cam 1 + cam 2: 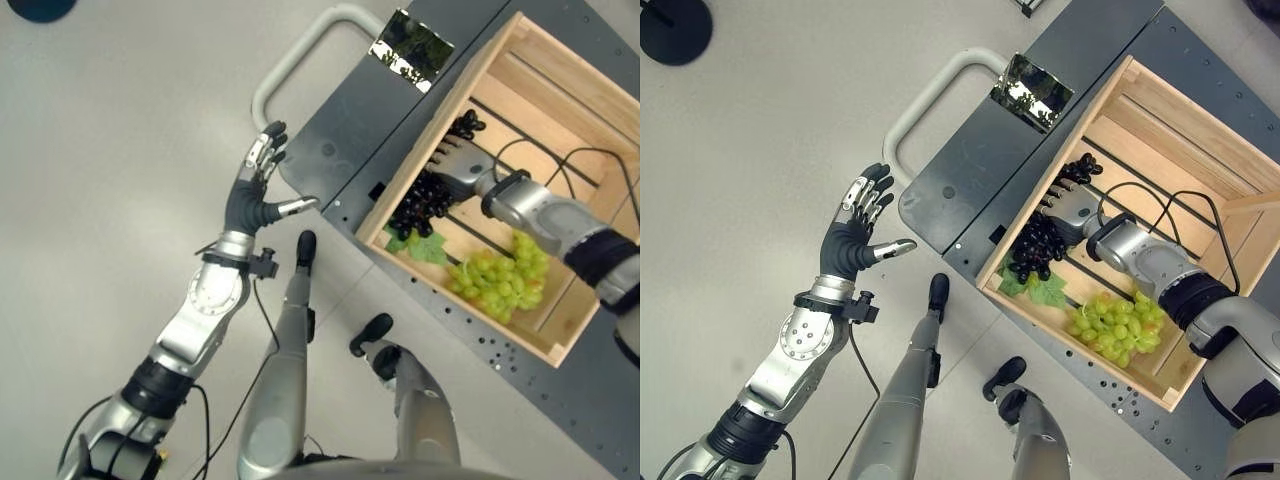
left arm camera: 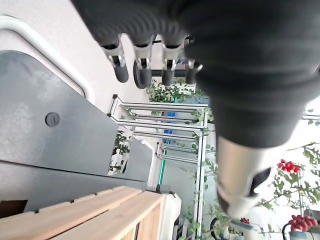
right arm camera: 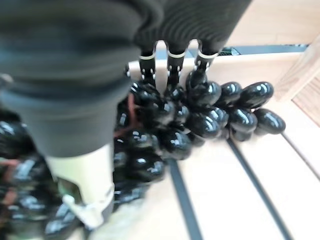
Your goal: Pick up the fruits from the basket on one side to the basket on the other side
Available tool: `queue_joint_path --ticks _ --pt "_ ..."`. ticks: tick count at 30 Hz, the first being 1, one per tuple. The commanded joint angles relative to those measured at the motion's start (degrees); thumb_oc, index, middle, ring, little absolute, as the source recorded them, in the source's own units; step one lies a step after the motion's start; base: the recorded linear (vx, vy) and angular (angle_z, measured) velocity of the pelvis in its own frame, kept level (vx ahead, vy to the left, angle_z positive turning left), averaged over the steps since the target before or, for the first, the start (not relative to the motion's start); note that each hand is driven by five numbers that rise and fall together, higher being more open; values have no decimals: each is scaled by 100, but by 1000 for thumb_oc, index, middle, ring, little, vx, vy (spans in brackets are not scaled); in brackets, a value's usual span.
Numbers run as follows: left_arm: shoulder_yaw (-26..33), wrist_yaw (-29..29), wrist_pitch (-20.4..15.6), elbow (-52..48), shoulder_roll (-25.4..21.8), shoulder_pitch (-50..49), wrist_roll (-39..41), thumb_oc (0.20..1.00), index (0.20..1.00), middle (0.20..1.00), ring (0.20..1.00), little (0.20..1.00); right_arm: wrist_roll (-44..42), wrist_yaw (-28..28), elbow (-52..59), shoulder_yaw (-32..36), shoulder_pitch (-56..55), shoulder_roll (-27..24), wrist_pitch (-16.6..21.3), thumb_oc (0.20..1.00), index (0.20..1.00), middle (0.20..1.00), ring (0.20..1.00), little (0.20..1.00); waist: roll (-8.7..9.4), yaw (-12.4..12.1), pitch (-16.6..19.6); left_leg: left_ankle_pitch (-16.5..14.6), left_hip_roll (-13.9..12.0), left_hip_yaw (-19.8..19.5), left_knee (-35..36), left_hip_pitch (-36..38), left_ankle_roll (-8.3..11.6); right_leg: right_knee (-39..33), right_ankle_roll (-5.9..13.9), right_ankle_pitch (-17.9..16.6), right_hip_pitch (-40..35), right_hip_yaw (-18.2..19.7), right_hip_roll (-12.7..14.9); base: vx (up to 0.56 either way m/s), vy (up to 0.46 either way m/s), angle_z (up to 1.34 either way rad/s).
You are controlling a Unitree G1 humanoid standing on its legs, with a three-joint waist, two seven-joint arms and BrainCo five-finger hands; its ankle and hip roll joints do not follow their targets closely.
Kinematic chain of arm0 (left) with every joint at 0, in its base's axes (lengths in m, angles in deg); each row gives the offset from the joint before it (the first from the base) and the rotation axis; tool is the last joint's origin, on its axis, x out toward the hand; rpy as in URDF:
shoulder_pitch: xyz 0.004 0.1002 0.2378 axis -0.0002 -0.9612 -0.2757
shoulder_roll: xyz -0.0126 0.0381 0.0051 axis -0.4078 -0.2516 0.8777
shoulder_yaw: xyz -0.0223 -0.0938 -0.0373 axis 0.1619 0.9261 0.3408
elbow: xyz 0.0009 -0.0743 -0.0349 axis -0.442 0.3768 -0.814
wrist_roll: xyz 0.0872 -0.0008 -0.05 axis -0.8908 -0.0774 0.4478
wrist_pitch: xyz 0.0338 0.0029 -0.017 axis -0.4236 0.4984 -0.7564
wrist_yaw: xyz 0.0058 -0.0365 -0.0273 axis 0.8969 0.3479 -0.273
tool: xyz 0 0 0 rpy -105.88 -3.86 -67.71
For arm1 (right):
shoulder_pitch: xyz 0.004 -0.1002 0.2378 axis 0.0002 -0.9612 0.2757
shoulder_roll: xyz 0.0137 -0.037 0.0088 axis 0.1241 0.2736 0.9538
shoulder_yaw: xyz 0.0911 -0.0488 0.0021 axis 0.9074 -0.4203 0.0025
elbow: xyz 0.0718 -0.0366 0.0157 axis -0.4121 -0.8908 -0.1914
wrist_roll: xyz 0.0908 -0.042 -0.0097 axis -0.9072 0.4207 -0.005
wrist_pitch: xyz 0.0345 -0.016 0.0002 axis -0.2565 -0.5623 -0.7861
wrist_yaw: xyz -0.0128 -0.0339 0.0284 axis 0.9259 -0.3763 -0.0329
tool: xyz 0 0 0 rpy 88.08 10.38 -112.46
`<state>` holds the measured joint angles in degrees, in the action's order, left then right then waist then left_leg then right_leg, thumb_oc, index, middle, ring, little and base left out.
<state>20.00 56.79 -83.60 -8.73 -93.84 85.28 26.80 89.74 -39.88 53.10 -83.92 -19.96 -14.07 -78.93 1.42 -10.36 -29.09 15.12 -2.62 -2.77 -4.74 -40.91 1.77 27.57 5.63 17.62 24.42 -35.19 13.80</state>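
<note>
A bunch of dark grapes (image 1: 418, 208) with green leaves (image 1: 425, 248) lies in the near left corner of a wooden crate (image 1: 440, 110). My right hand (image 1: 455, 160) reaches into the crate and sits right over this bunch. In the right wrist view its fingers (image 3: 170, 65) look fairly straight, with tips against the dark grapes (image 3: 200, 120) and the thumb on the other side of them. A bunch of green grapes (image 1: 500, 275) lies by the crate's near wall, beside my forearm. My left hand (image 1: 252, 200) is open in the air over the floor, left of the cart.
The crate stands on a dark grey cart (image 1: 340, 150) with a pale tubular handle (image 1: 300, 50) at its left end. A shiny plate (image 1: 412, 50) lies on the cart by the crate's far corner. Grey floor spreads to the left.
</note>
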Motion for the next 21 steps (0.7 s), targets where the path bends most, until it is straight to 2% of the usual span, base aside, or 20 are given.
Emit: queue_joint_path --ticks 1,11,20,21 --pt "72 -11 -357 -549 262 344 -13 1000 1000 1000 1000 1000 256 -318 -319 -717 311 -76 51 1000 1000 1000 1000 1000 -176 -17 -71 -1373 -139 -150 -804 162 354 -1423 299 -1329 194 33 155 22 -23 14" --pt "147 15 -349 -620 313 328 -19 1000 1000 1000 1000 1000 320 -456 -720 -864 371 -45 -44 1000 1000 1000 1000 1000 -205 -148 -71 -1377 -69 -301 -956 -216 384 -1227 291 -1236 451 -123 201 16 -10 9" --pt "139 21 -344 -646 404 379 -11 1000 1000 1000 1000 1000 287 -650 -1101 -807 192 246 -109 1000 1000 1000 1000 1000 -211 -130 -71 -1405 -70 -303 -1051 -371 386 -1096 283 -1202 602 -135 239 1 7 2" --pt "125 23 -341 -642 414 389 -6 1000 1000 1000 1000 1000 276 -690 -1113 -824 167 282 -97 809 809 809 809 809 -212 -126 -71 -1407 -70 -299 -1046 -366 384 -1099 283 -1203 609 -131 237 0 0 0"
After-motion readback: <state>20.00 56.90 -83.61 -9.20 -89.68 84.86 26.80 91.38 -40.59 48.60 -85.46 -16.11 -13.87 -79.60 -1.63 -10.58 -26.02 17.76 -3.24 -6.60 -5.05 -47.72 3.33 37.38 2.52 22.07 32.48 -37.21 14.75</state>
